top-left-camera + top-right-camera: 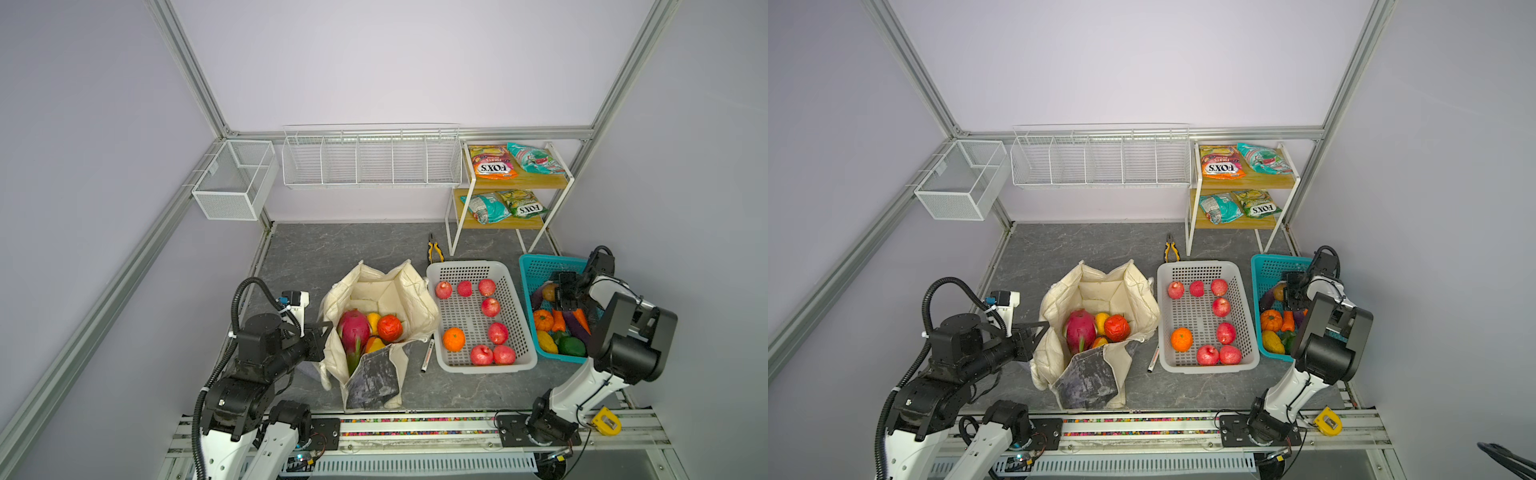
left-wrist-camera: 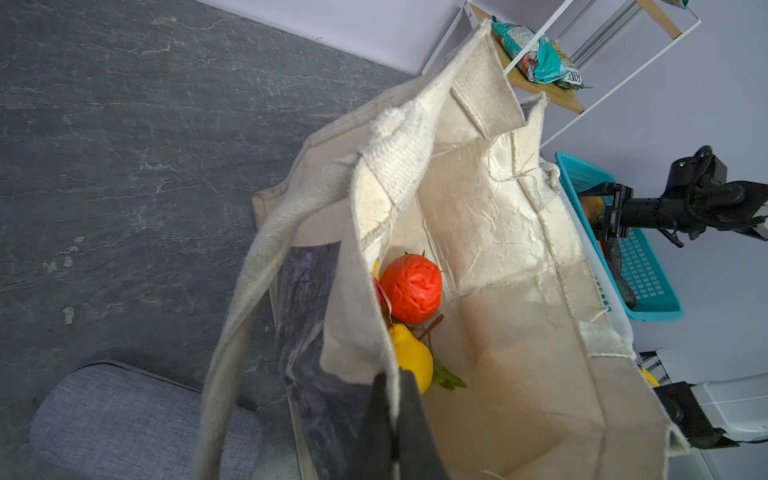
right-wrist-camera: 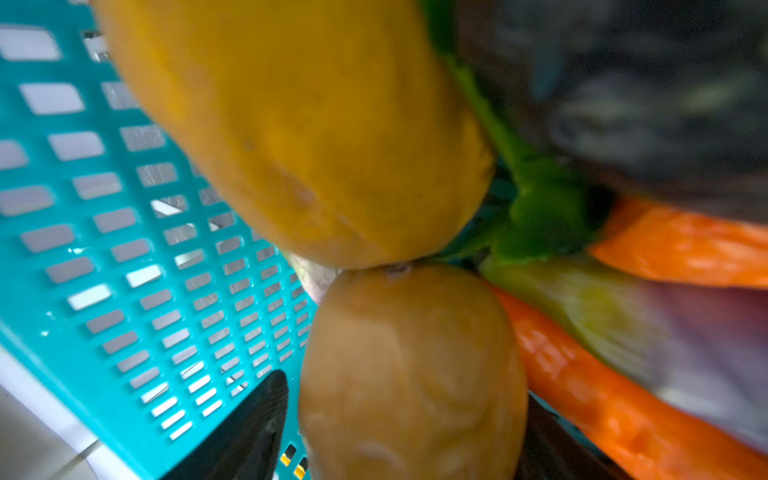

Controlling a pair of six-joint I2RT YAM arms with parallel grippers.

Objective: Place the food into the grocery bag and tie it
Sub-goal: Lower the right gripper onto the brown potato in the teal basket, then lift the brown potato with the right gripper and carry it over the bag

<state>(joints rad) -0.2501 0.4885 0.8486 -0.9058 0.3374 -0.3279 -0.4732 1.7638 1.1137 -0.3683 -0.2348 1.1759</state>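
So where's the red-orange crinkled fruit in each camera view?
In a top view: red-orange crinkled fruit inside the grocery bag, beside the dragon fruit.
In a top view: same fruit, same spot.
Left wrist: fruit deep in the bag.
Right wrist: absent.
Shared landmark: teal basket.

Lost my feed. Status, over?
Left pincer shut on grocery bag rim. Right pincer open astride brown vegetable, teal basket. Dragon fruit bagged. Nothing blocking.

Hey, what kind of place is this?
Likely a robot lab cell staged as a mock grocery: bare aluminium-framed walls, a white-legged wooden two-tier shelf holding snack packets, and a white perforated plastic basket of toy fruit.
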